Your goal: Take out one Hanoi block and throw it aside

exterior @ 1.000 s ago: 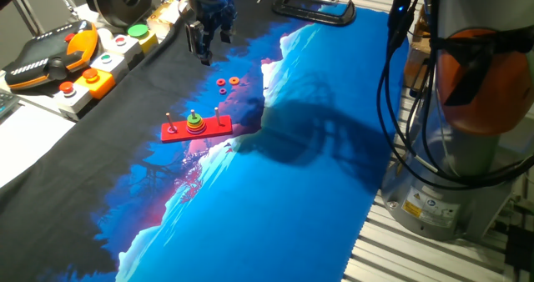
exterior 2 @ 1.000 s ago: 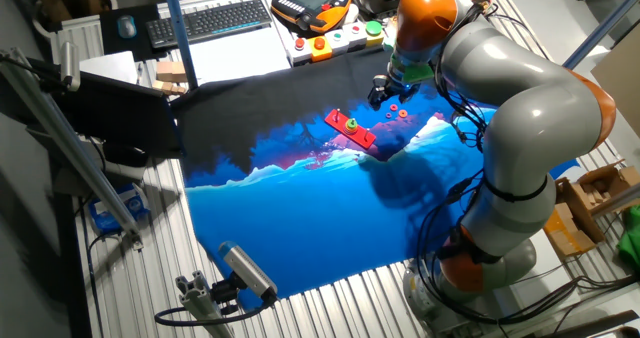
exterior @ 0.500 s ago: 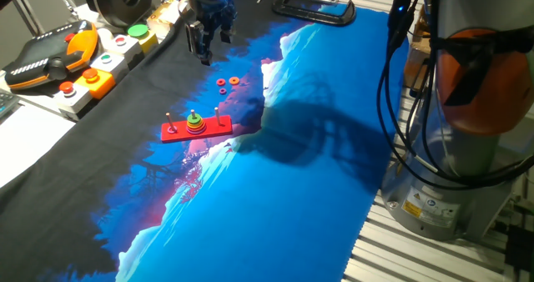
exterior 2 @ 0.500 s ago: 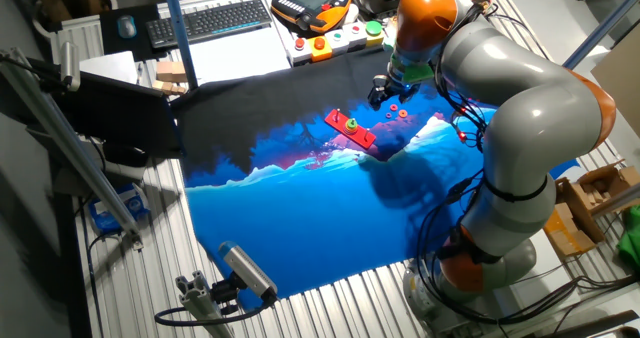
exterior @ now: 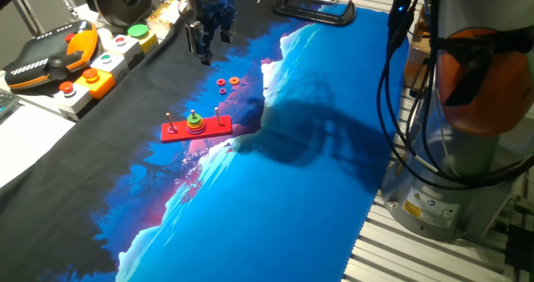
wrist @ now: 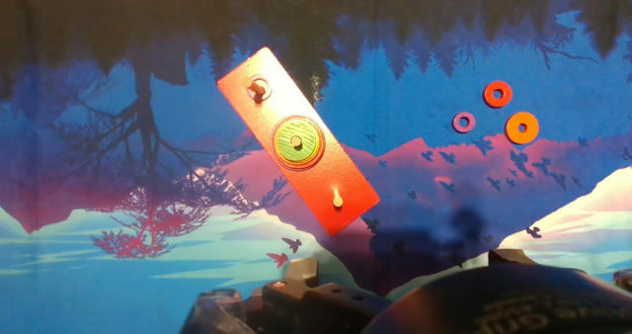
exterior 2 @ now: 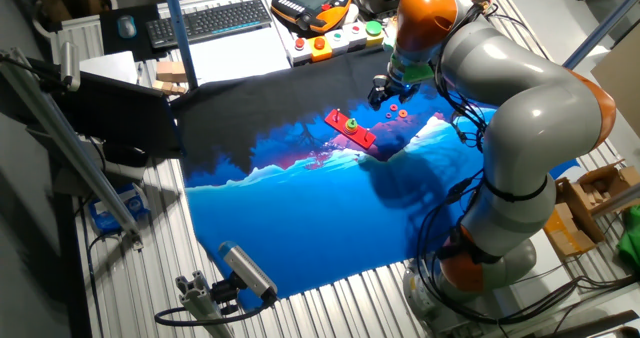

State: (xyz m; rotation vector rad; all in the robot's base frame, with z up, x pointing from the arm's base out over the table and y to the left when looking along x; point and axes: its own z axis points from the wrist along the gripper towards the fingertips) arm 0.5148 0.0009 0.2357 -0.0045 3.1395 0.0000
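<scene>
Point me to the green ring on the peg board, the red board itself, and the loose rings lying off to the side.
green ring [wrist: 298,139], hand view, its top face on the middle peg.
red board [wrist: 346,186], hand view, bare surface near one end peg.
loose rings [wrist: 521,127], hand view, the orange one's band.

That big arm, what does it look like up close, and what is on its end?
The arm is made of fat rounded silver-grey segments with orange bands at the joints. Black cables hang along it. At its end sits a small dark two-finger gripper with a blue light above it.
</scene>
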